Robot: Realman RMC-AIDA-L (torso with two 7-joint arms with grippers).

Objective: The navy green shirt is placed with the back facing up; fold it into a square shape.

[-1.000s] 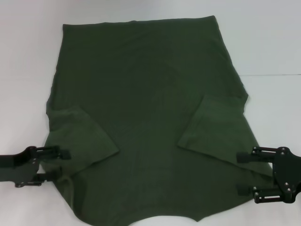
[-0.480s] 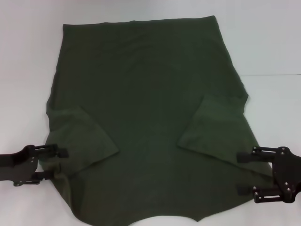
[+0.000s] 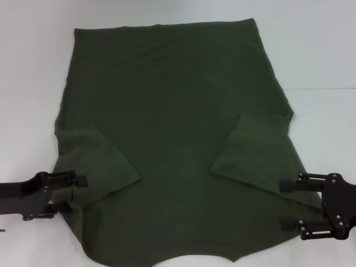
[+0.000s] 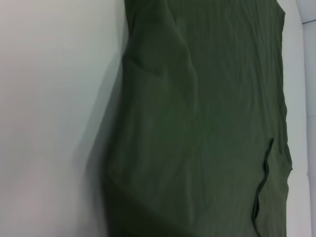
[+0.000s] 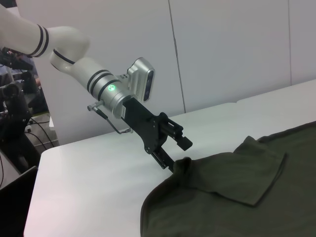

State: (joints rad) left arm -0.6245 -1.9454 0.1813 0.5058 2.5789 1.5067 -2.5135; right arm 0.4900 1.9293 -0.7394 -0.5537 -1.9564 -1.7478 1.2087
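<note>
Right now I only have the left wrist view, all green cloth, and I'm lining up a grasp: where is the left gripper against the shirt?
Observer: The left gripper sits at the navy green shirt's left edge, beside the folded-in left sleeve, jaws open.
Operator: Any cloth between them?
Observer: The right wrist view shows the edge bunched against its lower finger, not clamped.
Operator: And the other arm?
Observer: The right gripper is open at the right edge, by the right sleeve.

We saw our left arm [image 5: 74, 61] as glossy white with black bands, a green light and a silver wrist camera [image 5: 142, 80], ending, like the right pincer [image 3: 289, 204], in a matte-black, screw-studded left pincer [image 5: 177, 150].
</note>
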